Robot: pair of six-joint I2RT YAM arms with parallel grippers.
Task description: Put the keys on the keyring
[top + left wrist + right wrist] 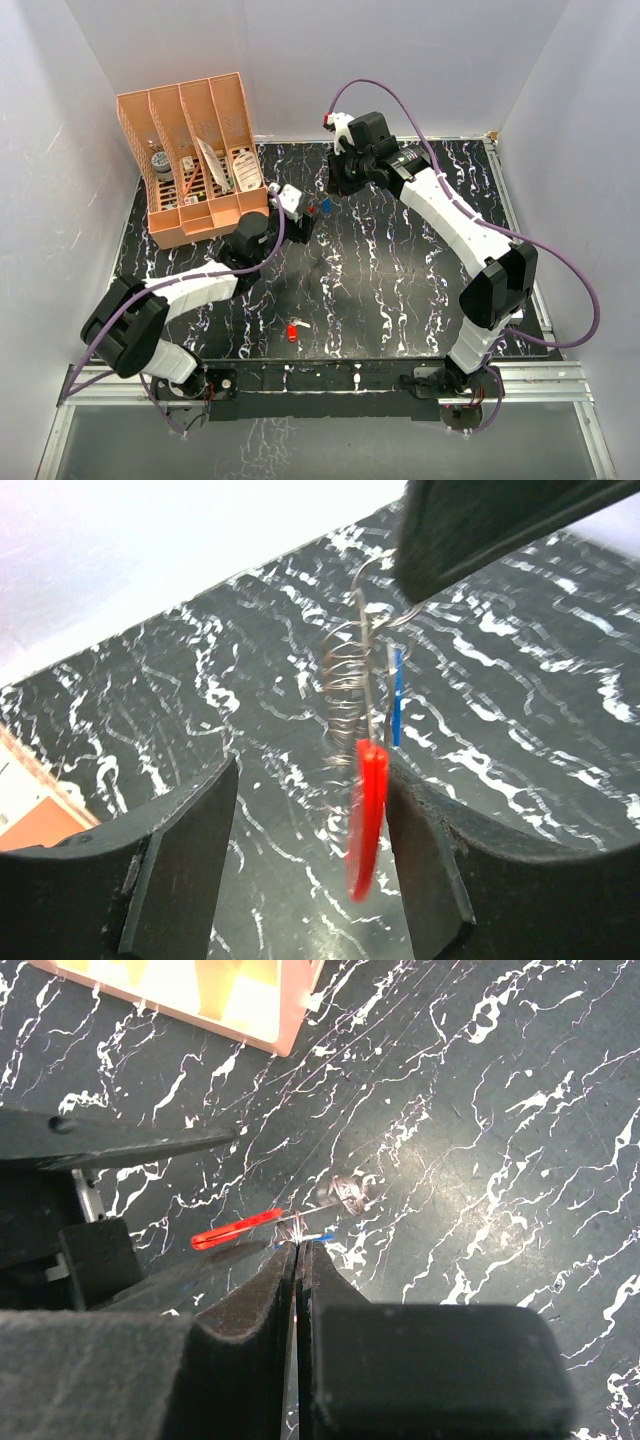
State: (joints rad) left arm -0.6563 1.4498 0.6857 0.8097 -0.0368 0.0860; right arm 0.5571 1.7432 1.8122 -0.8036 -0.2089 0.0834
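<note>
My right gripper (332, 188) is shut (298, 1247) on the thin silver wire part of the keyring (237, 1228) and holds it above the table. A red-headed key (368, 810) hangs edge-on from the ring, with a wire coil above it. The blue-headed key (326, 206) hangs by the ring, edge-on in the left wrist view (397, 695) and just at the right fingertips (322, 1237). My left gripper (300, 212) is open (310, 810); the red head hangs between its jaws, close against the right finger (425, 850). Another red-headed key (292, 331) lies on the table near the front.
An orange desk organizer (190, 150) with small items stands at the back left, its corner showing in the right wrist view (200, 990). The black marbled mat (400, 300) is ringed by white walls. Both arms meet over the mat's back middle.
</note>
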